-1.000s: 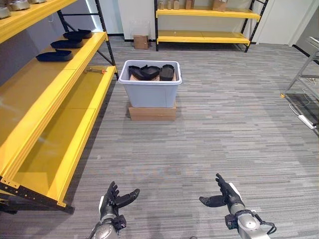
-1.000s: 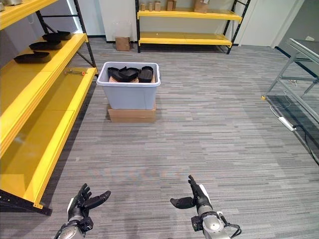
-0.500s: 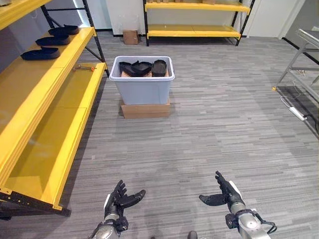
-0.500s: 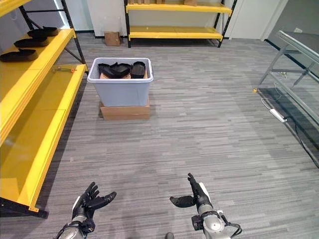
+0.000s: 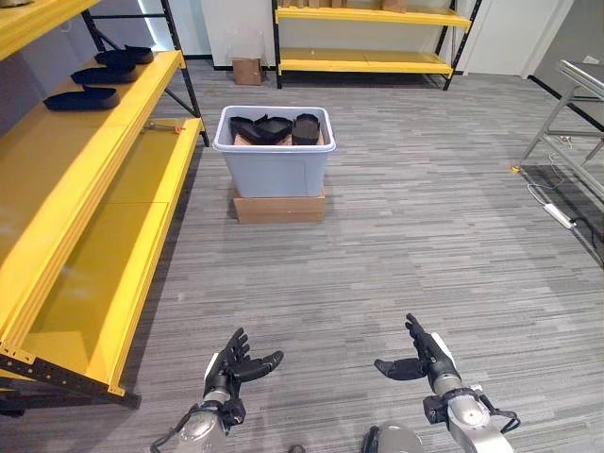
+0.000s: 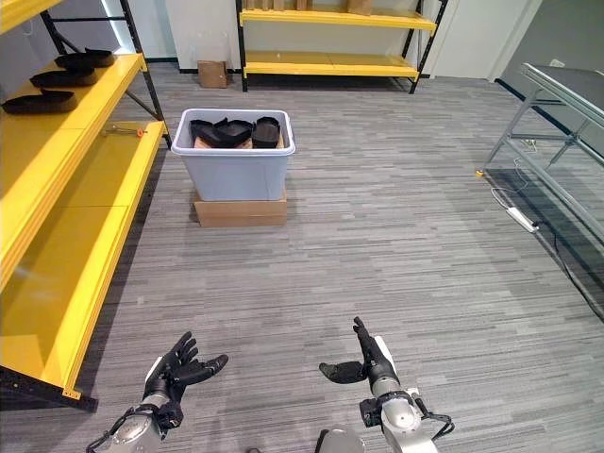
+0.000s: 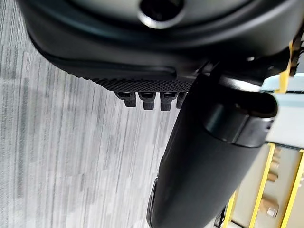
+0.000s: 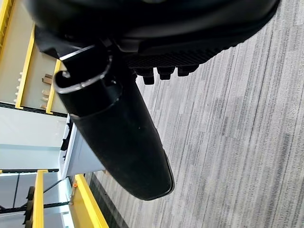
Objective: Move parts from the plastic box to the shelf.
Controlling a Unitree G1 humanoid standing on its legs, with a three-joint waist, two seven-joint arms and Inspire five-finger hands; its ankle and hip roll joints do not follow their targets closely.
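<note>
A pale grey plastic box (image 5: 274, 170) stands on a flat cardboard carton (image 5: 279, 207) some way ahead, with several black moulded parts (image 5: 272, 128) heaped inside. More black parts (image 5: 81, 97) lie on the upper level of the yellow shelf (image 5: 66, 217) along the left. My left hand (image 5: 229, 370) hovers low over the carpet at the near edge, open and holding nothing. My right hand (image 5: 427, 358) is beside it to the right, also open and holding nothing, thumb pointing inward. Both hands are far short of the box.
A second yellow shelf (image 5: 363, 38) lines the back wall, with a small cardboard box (image 5: 248, 70) on the floor beside it. A metal-framed table (image 5: 576, 113) stands at the right, with a white power strip (image 5: 558, 215) on the floor nearby. A small tool (image 5: 162, 126) lies on the lower left shelf.
The camera has shifted, so the box and shelves sit slightly differently in view. Both hands stay open and low, the left one a little further right.
</note>
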